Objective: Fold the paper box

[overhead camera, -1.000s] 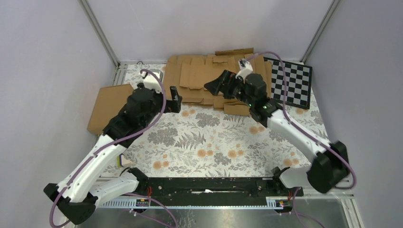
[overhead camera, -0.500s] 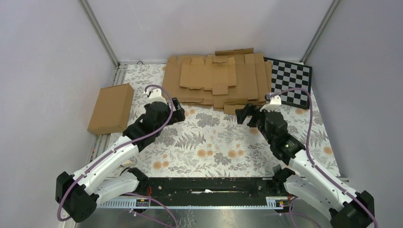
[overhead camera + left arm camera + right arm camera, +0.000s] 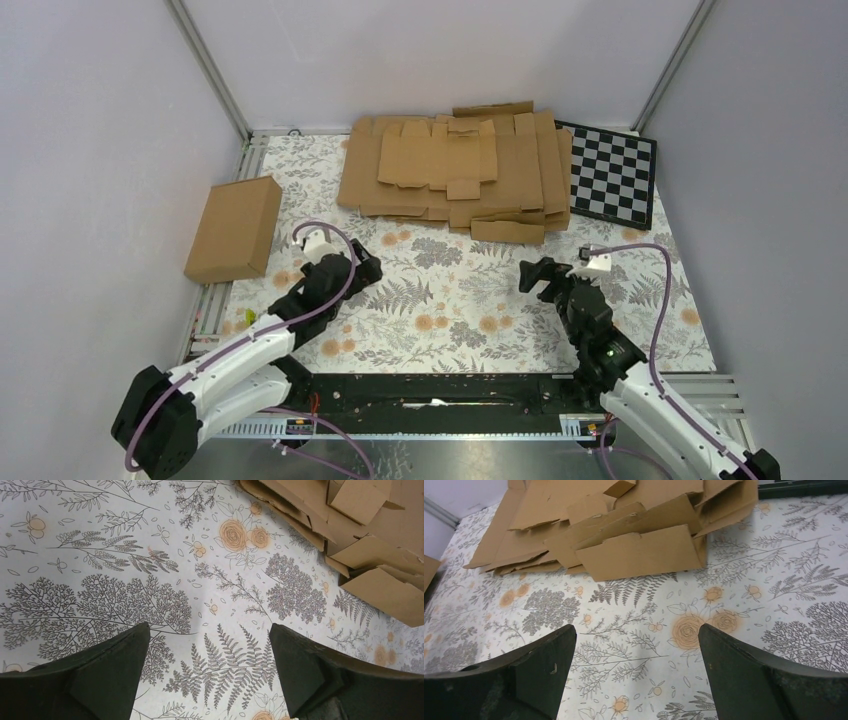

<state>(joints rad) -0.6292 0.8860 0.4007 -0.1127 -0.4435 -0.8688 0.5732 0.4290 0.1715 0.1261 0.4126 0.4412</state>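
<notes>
While both arms sit drawn in low near the bottom of the overhead view, the paper box [image 3: 233, 228] lies by itself at the middle left of that frame. It is closed into a shallow brown rectangle, set slightly askew at the left edge of the floral table [image 3: 460, 300]. Neither hand touches it.

The left hand [image 3: 368, 268] hangs over the table to the lower right of the box and apart from it. Its two dark fingers are spread wide with nothing between them. In the left wrist view the left hand [image 3: 207, 630] frames only printed ferns and flowers, with the lower corner of the pile of flat cardboard blanks [image 3: 380, 560] in the upper right of the frame.

The right hand [image 3: 535, 277] is at the lower right of centre in the overhead view, also spread wide and empty. Seen from the right wrist, the right hand [image 3: 634, 630] points toward the pile [image 3: 639, 555], which fills the top of that frame well beyond the fingertips.

From overhead the pile [image 3: 520, 180] spreads across the top centre of the table, with a single flapped blank lying uppermost. A black-and-white checkerboard [image 3: 612, 175] rests just beside the pile's right edge, in the upper right.
</notes>
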